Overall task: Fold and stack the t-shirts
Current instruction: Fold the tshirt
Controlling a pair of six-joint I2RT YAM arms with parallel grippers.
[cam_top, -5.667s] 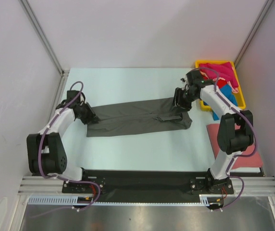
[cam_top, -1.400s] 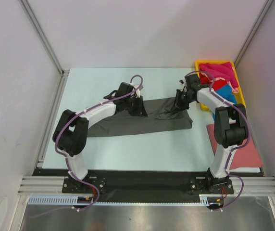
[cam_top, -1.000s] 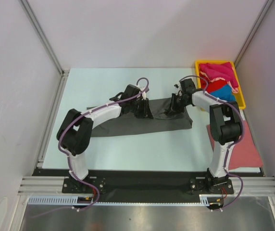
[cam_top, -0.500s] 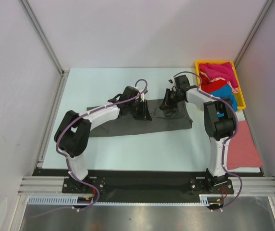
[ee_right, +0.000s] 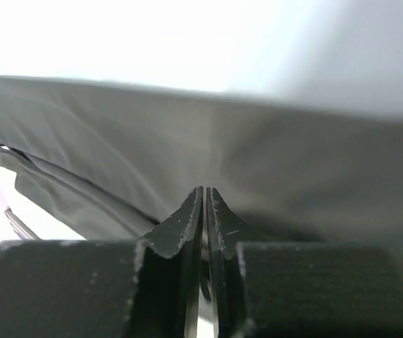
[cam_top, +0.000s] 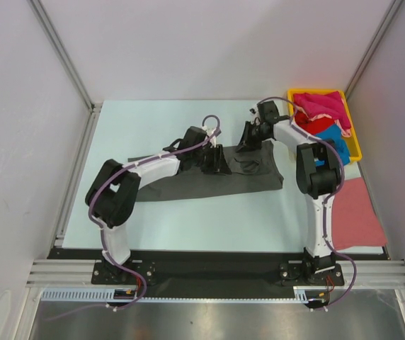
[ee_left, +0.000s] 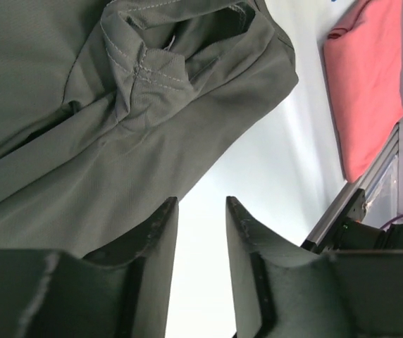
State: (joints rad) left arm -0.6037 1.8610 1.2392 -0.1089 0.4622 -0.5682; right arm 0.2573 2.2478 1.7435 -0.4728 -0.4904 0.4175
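Note:
A large dark grey t-shirt [cam_top: 252, 180] lies in a long strip across the table's middle, its right end bunched and doubled over. My left gripper [cam_top: 217, 161] hovers over the strip's middle; in the left wrist view it [ee_left: 198, 204] stands open with bare table between the jaws and grey cloth [ee_left: 82, 141] beside them. My right gripper [cam_top: 248, 138] sits at the shirt's far edge. In the right wrist view it [ee_right: 204, 189] is shut to a hairline gap, grey cloth [ee_right: 272, 162] just ahead and none visible between the jaws. A folded salmon-pink t-shirt [cam_top: 358, 212] lies at the right.
A yellow tray [cam_top: 316, 91] at the back right holds a magenta t-shirt [cam_top: 323, 105], a red t-shirt [cam_top: 316, 126] and a blue t-shirt [cam_top: 337, 145]. White walls with metal posts close in the table. The salmon-pink shirt [ee_left: 370, 77] also shows in the left wrist view.
My left gripper has opened over the grey shirt and edged right. My right gripper has slid left and back along the shirt's far edge, and the right end is still bunched.

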